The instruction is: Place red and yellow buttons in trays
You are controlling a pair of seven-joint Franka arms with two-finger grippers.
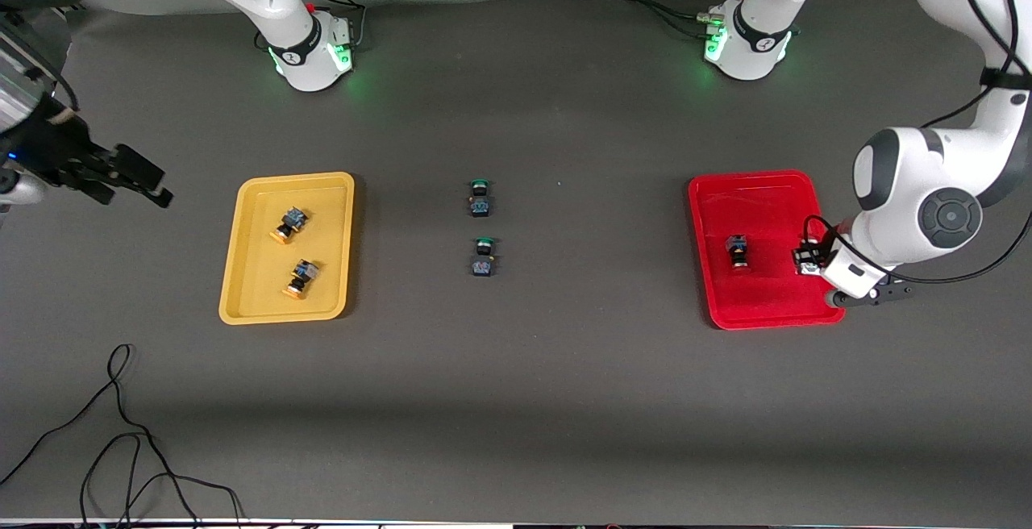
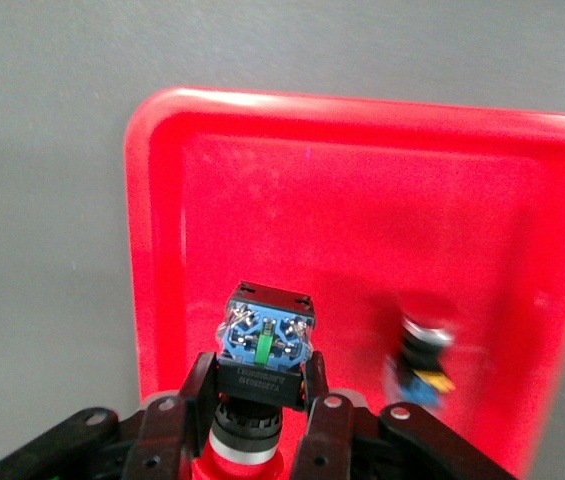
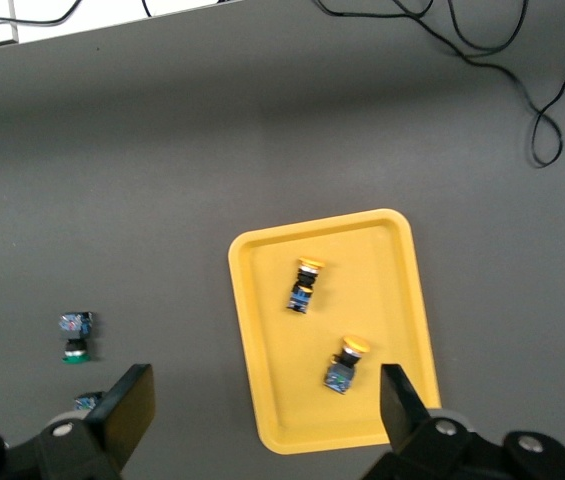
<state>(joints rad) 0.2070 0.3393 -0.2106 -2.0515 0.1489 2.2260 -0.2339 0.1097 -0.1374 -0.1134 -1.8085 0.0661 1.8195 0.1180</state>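
Note:
The red tray lies at the left arm's end of the table. One red button lies on its side in it. My left gripper is low over the tray's side toward the left arm's end, shut on a second red button. In the left wrist view the fingers clamp its black body, blue end up, over the tray, beside the lying button. The yellow tray holds two yellow buttons. My right gripper is open and empty, in the air.
Two green-capped switches stand mid-table between the trays. Black cables lie on the table near the front camera at the right arm's end. In the right wrist view the yellow tray and its buttons show below.

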